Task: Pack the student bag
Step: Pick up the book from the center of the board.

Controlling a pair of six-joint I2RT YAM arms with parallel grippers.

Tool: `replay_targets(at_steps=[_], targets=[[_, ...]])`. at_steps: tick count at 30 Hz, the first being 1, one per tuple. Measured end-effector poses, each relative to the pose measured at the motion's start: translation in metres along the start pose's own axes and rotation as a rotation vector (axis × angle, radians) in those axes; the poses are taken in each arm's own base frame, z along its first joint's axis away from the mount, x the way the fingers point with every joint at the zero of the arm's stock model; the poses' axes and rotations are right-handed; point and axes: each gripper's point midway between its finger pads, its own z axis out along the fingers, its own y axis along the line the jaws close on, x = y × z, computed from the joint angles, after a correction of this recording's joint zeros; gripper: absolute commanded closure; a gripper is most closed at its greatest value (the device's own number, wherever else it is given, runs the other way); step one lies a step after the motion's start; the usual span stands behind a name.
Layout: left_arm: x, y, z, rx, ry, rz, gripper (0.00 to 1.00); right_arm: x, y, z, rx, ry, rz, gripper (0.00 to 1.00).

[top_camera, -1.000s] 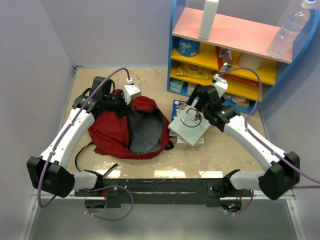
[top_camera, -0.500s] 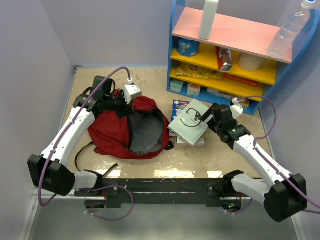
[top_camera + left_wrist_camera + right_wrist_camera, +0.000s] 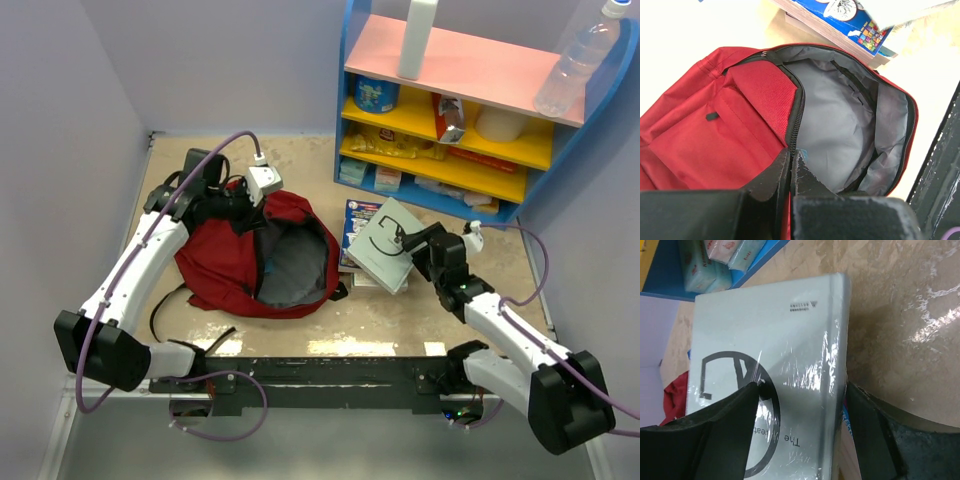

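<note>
With the books (image 3: 352,214) beneath largely hidden, the grey book (image 3: 765,330) was straddled by the parted jaws of the right gripper (image 3: 804,386), a hold not discernible, while the student bag (image 3: 235,262), unzipped on the table (image 3: 300,170) left of it, was pinched at its rim by the closed left gripper (image 3: 790,167).

Overhead overview, close wrist views, bag (image 3: 215,255) shared

The table (image 3: 300,165) carries the student bag (image 3: 222,262) (unzipped), book stack (image 3: 357,213), blue shelf unit (image 3: 346,92).
</note>
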Motion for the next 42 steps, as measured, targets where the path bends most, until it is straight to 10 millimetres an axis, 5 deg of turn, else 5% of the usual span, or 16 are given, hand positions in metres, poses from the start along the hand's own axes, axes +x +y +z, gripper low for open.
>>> replay_targets(at_steps=[10,13,14,16,19,31,42], targets=[[0.0,-0.001,0.0,0.007,-0.003,-0.001,1.0,0.011,0.007,-0.003,-0.128,0.015,0.112,0.3],[0.0,-0.002,0.0,0.008,-0.003,-0.002,1.0,0.012,0.007,-0.003,-0.145,0.011,0.123,0.55],[0.0,-0.002,0.0,0.008,-0.003,-0.002,1.0,0.009,0.009,-0.003,-0.158,0.002,0.138,0.76],[0.0,-0.002,0.0,0.008,-0.003,-0.001,1.0,0.005,0.018,-0.005,-0.196,-0.006,0.154,0.99],[0.0,-0.002,0.0,0.008,-0.003,-0.002,1.0,-0.01,0.052,-0.021,-0.321,-0.029,0.217,1.0],[-0.004,0.0,-0.002,-0.001,-0.006,0.002,1.0,-0.015,0.061,-0.05,-0.348,0.006,0.116,1.0],[-0.026,0.012,-0.008,-0.04,-0.037,0.006,1.0,0.036,0.095,-0.073,-0.446,0.329,-0.052,1.0]])
